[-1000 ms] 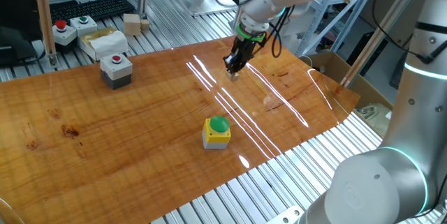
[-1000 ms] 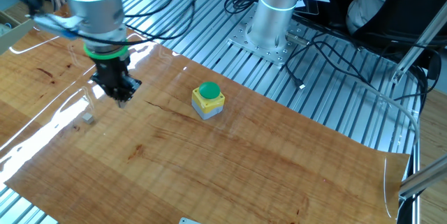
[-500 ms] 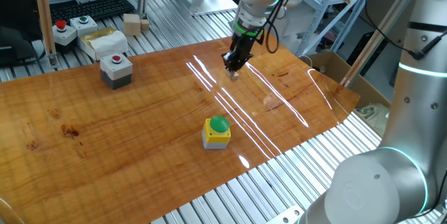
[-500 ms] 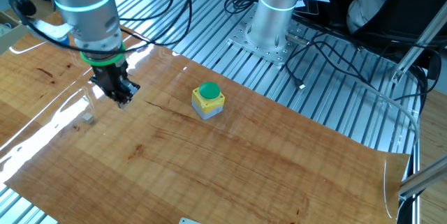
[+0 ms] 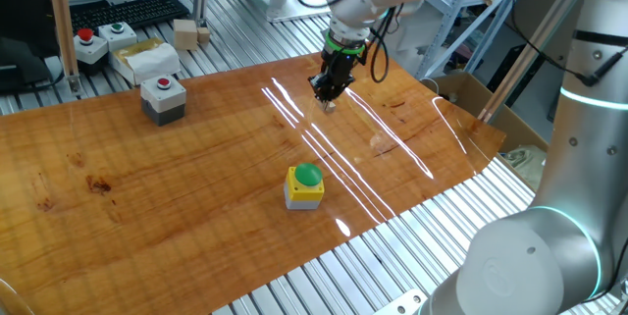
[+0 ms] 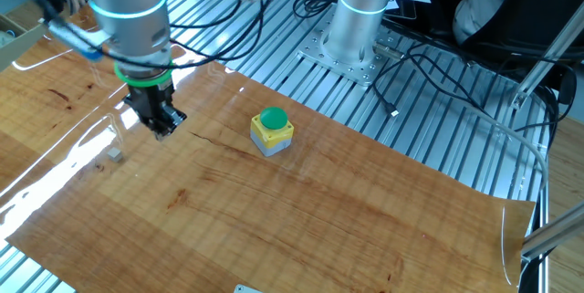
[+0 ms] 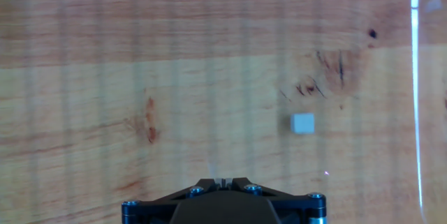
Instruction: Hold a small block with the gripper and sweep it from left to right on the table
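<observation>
Nearest on the table (image 5: 177,197), a glossy orange-brown board crossed by white glare streaks, stands one yellow-and-grey box with a green button (image 5: 305,184), alone towards the near edge. Beyond it and to the right lies the one small block (image 7: 302,123), a tiny pale cube that reads greyish-beige in the hand view, with square faces and clean edges. It sits flat on the wood just beside a cluster of dark scratches, and nothing touches it. The other fixed view shows it as a pale speck (image 6: 115,154) on a bright, reflective patch of the board. The single gripper (image 5: 328,105), black with a green ring above it, hangs well above the surface, near the block but clearly apart from it. In the hand view only the top of its black body shows at the lower edge, with the fingers drawn together to a thin seam and nothing between them. Further back at the left stands one grey box with a red button (image 5: 163,97) on the board. Past the board's far edge, on the silver slatted frame (image 5: 235,21), rest two white boxes, one with a red and one with a green button (image 5: 101,40), one yellowish packet (image 5: 145,58), two larger pale wooden blocks (image 5: 191,32) side by side, and farthest of all one black keyboard (image 5: 123,11).
</observation>
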Controlling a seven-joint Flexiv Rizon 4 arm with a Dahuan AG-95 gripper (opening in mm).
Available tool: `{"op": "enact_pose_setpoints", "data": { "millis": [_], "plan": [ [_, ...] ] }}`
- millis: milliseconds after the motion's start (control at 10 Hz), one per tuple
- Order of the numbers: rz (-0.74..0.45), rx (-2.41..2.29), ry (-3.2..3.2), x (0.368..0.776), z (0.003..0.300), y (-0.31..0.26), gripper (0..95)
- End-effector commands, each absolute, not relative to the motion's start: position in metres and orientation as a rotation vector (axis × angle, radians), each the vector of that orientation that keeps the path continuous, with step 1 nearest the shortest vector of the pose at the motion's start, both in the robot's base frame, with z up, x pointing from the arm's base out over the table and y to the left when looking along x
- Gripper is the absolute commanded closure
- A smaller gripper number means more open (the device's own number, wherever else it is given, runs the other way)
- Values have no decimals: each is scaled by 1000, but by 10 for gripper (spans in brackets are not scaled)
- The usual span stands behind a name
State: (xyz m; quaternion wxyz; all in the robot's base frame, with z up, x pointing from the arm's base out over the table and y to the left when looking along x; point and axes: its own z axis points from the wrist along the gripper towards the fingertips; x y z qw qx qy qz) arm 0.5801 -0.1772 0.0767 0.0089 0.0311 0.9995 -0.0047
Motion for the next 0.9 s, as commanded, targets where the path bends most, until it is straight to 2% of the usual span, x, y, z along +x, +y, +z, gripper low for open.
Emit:
{"op": "enact_pose_setpoints", "data": {
  "millis": [100,400,900],
  "plan": [
    [-13,108,3127,583,76,-178,950],
    [-25,91,3114,583,76,-178,950],
    [-39,30,3086,610,46,-227,950]
  ]
}}
